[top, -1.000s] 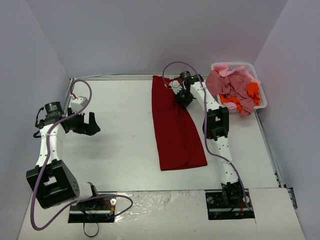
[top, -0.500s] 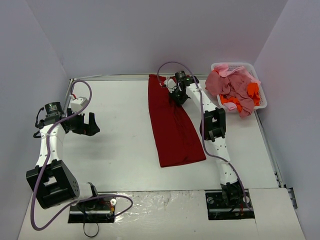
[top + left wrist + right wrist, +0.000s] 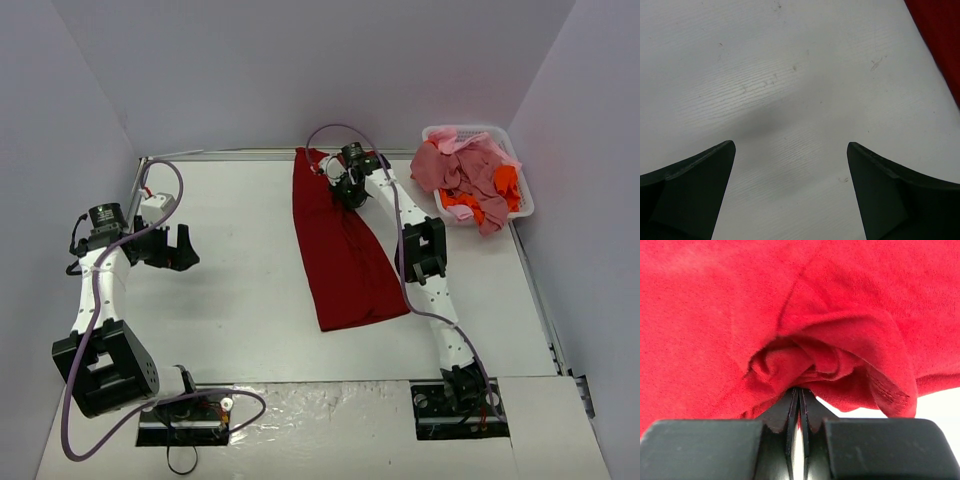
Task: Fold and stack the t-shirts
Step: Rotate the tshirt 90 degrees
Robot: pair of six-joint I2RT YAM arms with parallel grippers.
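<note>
"Where was the dark red t-shirt [image 3: 345, 255]?"

"Flat on the white counter [image 3: 240, 290], folded into a long band. It ran from the far edge toward the near side at a slight slant. The near end lay smooth and squared off, and the far end was rumpled."

"And the right claw [image 3: 799, 394]?"

"It was down on that rumpled far end. Its two black fingers were pressed together, pinching a knot of the soft knit. The cloth puckered into rounded folds around the tips, and a stitched hem curled just to the right of them."

"The left claw [image 3: 790, 145]?"

"Spread wide, with nothing between its dark, wedge-shaped fingers. It hung over the counter, well to the left of the shirt. Its wrist camera showed a fine, wood-like grain in the white surface, a few small scuffs, and a sliver of red cloth in the top right corner."

"The other t-shirts [image 3: 468, 175]?"

"They were heaped in a white plastic basket [image 3: 480, 128] at the far right corner. Pink and salmon pieces were crumpled together with bright orange ones poking out among them, and some pink cloth spilled over the rim."

"Was the heap touching the red one?"

"No, they lay apart."
</note>
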